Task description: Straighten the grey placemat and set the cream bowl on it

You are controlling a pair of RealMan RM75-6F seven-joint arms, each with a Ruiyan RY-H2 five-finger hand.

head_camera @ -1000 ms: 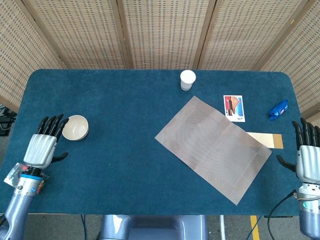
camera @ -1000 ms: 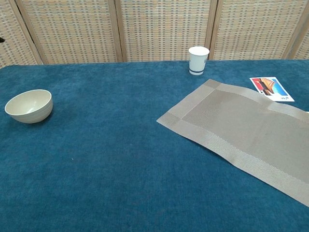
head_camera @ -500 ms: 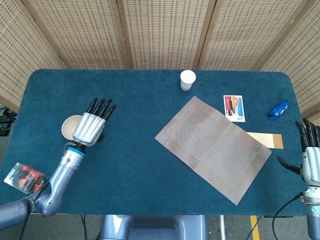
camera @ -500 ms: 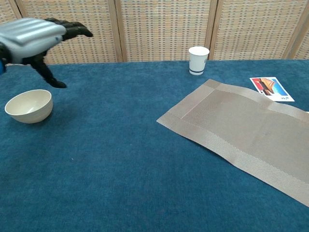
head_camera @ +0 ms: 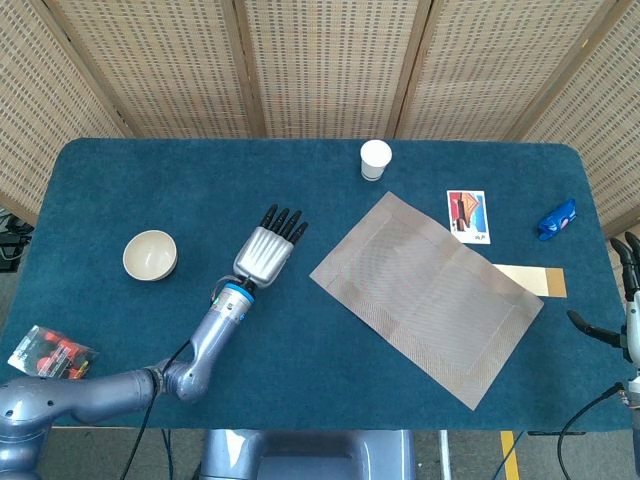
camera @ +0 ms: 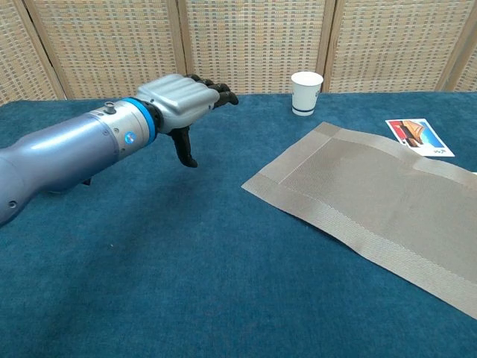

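Observation:
The grey placemat (head_camera: 425, 291) (camera: 380, 200) lies skewed on the blue table, its long side running from upper left to lower right. The cream bowl (head_camera: 150, 255) stands upright at the table's left; in the chest view my left arm hides it. My left hand (head_camera: 268, 247) (camera: 186, 103) hovers palm down between bowl and mat, fingers stretched out toward the table's far side, holding nothing. My right hand (head_camera: 628, 300) shows only partly at the right edge of the head view, fingers apart, empty.
A white paper cup (head_camera: 375, 159) (camera: 306, 92) stands behind the mat. A picture card (head_camera: 468, 216) (camera: 418, 136), a tan strip (head_camera: 533, 281) and a blue wrapper (head_camera: 557, 219) lie to the right. A red packet (head_camera: 47, 352) lies at the left front edge.
My left hand has swept right from beside the bowl to mid-table near the mat's left corner. My right hand has risen a little near the frame's right edge. Bowl and mat have not moved.

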